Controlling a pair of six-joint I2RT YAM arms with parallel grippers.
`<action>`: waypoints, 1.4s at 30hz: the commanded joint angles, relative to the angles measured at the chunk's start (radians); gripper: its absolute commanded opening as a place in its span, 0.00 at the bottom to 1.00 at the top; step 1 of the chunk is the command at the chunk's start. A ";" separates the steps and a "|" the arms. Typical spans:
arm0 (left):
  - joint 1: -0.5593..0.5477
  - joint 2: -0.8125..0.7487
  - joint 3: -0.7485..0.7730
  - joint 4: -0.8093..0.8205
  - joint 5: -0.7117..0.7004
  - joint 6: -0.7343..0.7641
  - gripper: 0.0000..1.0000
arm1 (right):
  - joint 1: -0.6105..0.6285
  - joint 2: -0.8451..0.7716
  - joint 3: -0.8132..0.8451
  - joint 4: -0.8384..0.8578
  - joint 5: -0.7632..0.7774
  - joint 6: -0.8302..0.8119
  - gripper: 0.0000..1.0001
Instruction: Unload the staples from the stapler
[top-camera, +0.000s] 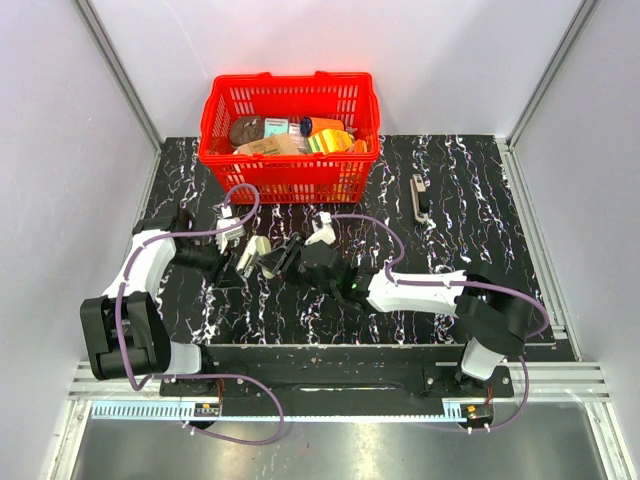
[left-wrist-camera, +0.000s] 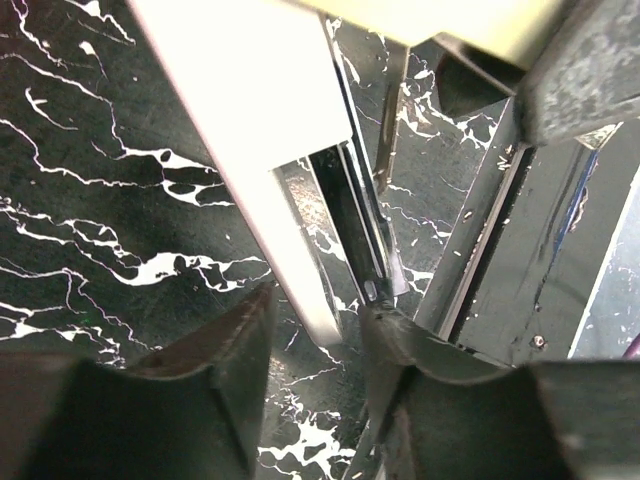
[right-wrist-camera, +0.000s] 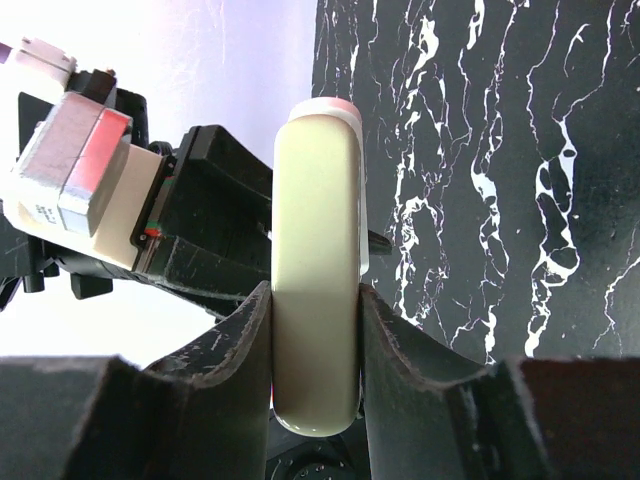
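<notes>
The stapler (right-wrist-camera: 315, 230) is a cream bar with rounded ends, held above the table with my right gripper (right-wrist-camera: 315, 300) shut on its sides. In the left wrist view its cream cover (left-wrist-camera: 250, 130) stands apart from a dark metal staple channel (left-wrist-camera: 355, 230). My left gripper (left-wrist-camera: 315, 315) straddles the near tips of both. Its right finger (left-wrist-camera: 400, 350) touches the channel's tip and its left finger (left-wrist-camera: 235, 350) stands clear of the cover. No staples show. From above, the two grippers meet at the stapler (top-camera: 262, 250) over the left part of the table.
A red basket (top-camera: 215, 110) full of packets stands at the back. A dark grey and beige bar-shaped thing (top-camera: 420, 197) lies on the black marbled table (top-camera: 480, 180) at the right. Purple cables loop over both arms. Grey walls close in both sides.
</notes>
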 joint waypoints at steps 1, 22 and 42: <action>-0.001 -0.031 0.020 0.001 0.071 0.067 0.38 | -0.006 -0.017 -0.008 0.089 -0.019 0.028 0.00; -0.079 -0.268 -0.179 0.386 -0.253 0.029 0.00 | -0.007 -0.063 -0.177 0.128 -0.199 -0.125 0.00; -0.289 -0.526 -0.501 0.868 -0.543 0.196 0.00 | -0.021 -0.049 -0.065 -0.003 -0.151 -0.546 0.00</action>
